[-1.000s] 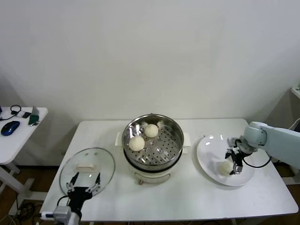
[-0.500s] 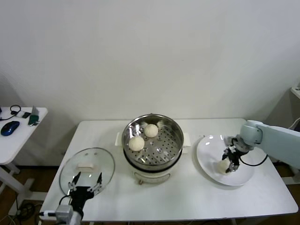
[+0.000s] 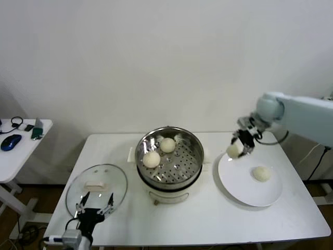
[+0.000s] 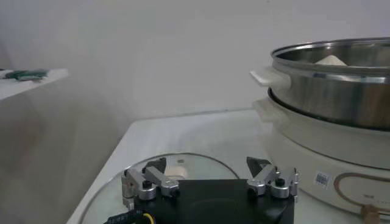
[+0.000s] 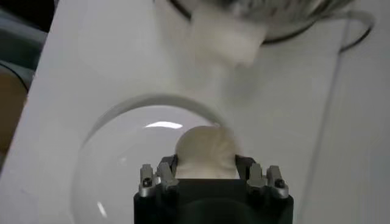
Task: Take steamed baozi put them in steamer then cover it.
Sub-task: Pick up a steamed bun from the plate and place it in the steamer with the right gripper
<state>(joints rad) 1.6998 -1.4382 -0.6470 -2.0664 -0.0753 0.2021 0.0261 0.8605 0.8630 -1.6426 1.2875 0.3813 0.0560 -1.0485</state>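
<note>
Head view: right gripper [image 3: 237, 150] clamps baozi [image 3: 232, 150], raised above plate [image 3: 242, 183].

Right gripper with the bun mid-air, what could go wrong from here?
1. The right gripper holds a baozi lifted over the plate edge; soft dough could slip or get squashed in transit.
2. Two baozi already sit at the steamer's rear-left; a drop there could land on them.
3. The left gripper hovers open over the cover and may knock it.

Two baozi [image 3: 158, 152] in open steamer [image 3: 169, 159], centre; cover [image 3: 97, 190] flat, lower left; one baozi lifted [image 3: 233, 150], one [image 3: 260, 174] at right.
</note>
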